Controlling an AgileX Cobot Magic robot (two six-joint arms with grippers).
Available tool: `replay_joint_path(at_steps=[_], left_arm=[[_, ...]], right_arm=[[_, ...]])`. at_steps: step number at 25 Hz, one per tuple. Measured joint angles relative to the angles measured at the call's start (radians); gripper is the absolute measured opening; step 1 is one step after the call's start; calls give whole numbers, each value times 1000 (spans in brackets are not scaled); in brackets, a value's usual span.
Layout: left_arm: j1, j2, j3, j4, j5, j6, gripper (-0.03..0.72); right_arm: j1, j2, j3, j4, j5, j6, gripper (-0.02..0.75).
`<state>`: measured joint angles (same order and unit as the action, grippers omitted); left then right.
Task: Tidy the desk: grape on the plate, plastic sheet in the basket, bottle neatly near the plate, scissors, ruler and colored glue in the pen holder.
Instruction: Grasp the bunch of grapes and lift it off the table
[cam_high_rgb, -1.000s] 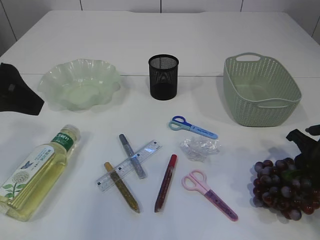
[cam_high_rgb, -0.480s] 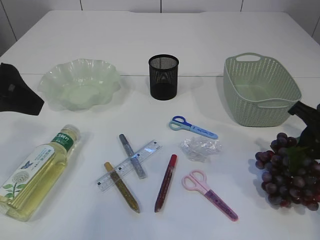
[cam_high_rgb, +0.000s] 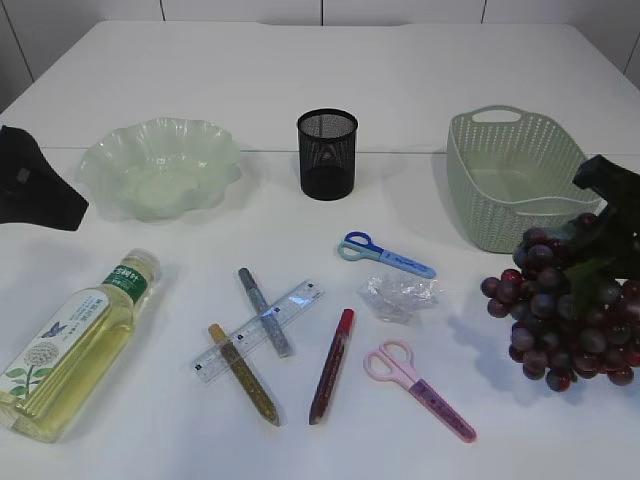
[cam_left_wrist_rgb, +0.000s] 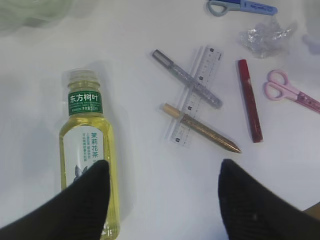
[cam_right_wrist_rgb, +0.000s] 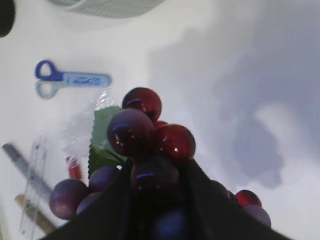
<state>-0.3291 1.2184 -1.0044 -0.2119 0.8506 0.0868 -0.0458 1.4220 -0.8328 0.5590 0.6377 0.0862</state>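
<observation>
My right gripper (cam_high_rgb: 605, 245) is shut on the bunch of dark grapes (cam_high_rgb: 560, 315) and holds it in the air at the right, in front of the green basket (cam_high_rgb: 520, 180); the grapes show in the lower middle of the right wrist view (cam_right_wrist_rgb: 145, 135). My left gripper (cam_left_wrist_rgb: 162, 172) is open and empty above the tea bottle (cam_left_wrist_rgb: 87, 150), which lies on its side (cam_high_rgb: 75, 340). The pale green plate (cam_high_rgb: 160, 165) and black mesh pen holder (cam_high_rgb: 327, 152) stand at the back. The ruler (cam_high_rgb: 258, 330), three glue pens, blue scissors (cam_high_rgb: 385, 255), pink scissors (cam_high_rgb: 415, 385) and crumpled plastic sheet (cam_high_rgb: 400, 295) lie in the middle.
The left arm's black body (cam_high_rgb: 30, 185) sits at the left edge beside the plate. A grey glue pen (cam_high_rgb: 264, 312) and a gold glue pen (cam_high_rgb: 243, 375) cross the ruler; a red glue pen (cam_high_rgb: 332, 365) lies beside them.
My right gripper has lifted the grapes off the table and carried them up and slightly left. The left arm and the other things have not moved.
</observation>
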Motion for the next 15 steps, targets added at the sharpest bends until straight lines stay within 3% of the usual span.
replay_joint_path(at_steps=[8,15], left_arm=[[0,0,0,0,0,0,498],[0,0,0,-2,-12,0,498]], right_arm=[[0,-98,2,477,135,-439,196],[0,-144,-63,548,226,-567,195]])
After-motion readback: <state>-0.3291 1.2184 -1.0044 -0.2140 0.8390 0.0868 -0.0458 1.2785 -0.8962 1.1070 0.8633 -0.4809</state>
